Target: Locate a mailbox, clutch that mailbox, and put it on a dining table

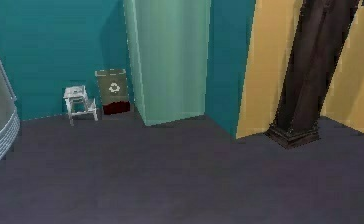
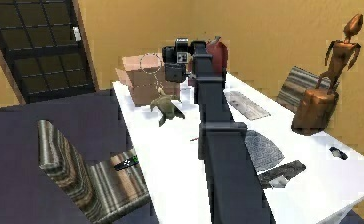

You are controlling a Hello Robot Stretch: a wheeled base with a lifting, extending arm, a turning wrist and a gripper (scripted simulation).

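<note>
A white dining table (image 2: 190, 150) runs up the arm side view. The dark arm (image 2: 222, 150) rises from the bottom edge over the table. The gripper (image 2: 177, 62) sits at its far end as a dark boxy shape with white marks, among things standing at the table's far end. I cannot tell whether it holds anything, and I cannot pick out a mailbox with certainty. Beside the gripper are a cardboard box (image 2: 140, 76) and a red object (image 2: 218, 54).
On the table lie a small dark figure (image 2: 167, 108), a paper (image 2: 249, 105) and a grey mat (image 2: 262, 150). A wooden statue (image 2: 325, 85) stands at its right. Striped chairs (image 2: 85, 175) flank the table. Ahead are a recycling bin (image 1: 113, 90), white stool (image 1: 79, 102) and tall dark pillar (image 1: 310, 75).
</note>
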